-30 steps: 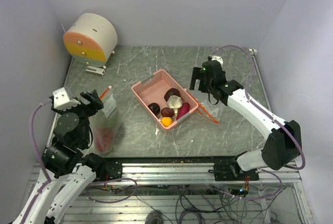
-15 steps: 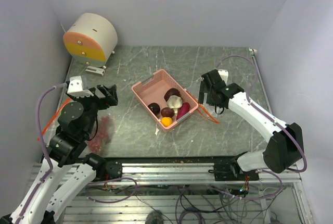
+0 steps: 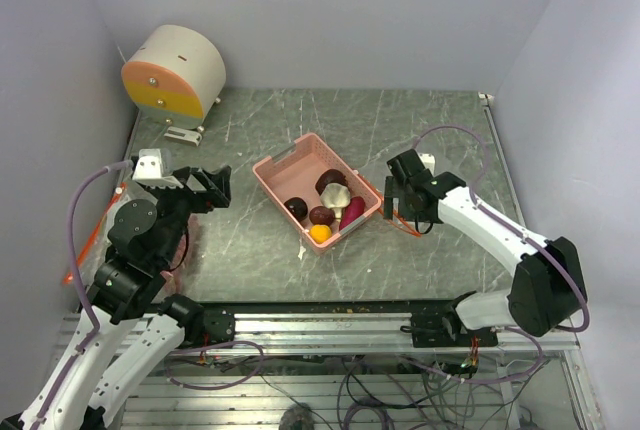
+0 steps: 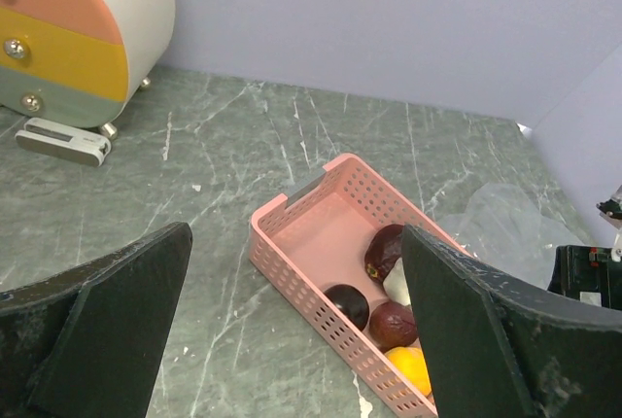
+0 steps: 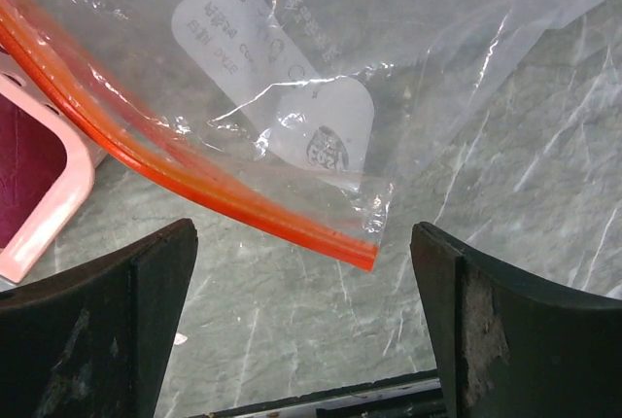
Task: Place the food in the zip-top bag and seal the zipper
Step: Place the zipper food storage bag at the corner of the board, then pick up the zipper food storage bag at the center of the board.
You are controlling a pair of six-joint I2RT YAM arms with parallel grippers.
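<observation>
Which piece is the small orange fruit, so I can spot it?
Find the pink basket in the middle of the table. The orange fruit lies in its near end, beside a dark red piece. It alone is bright orange-yellow; its neighbours are dark, magenta or whitish.

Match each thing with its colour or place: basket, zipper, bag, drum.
Things:
1. basket
2. zipper
3. bag
4. drum

Descriptions:
A. clear
B. far left corner of the table
C. pink
D. orange-red

Pairs: 1-C, 2-D, 3-A, 4-B
</observation>
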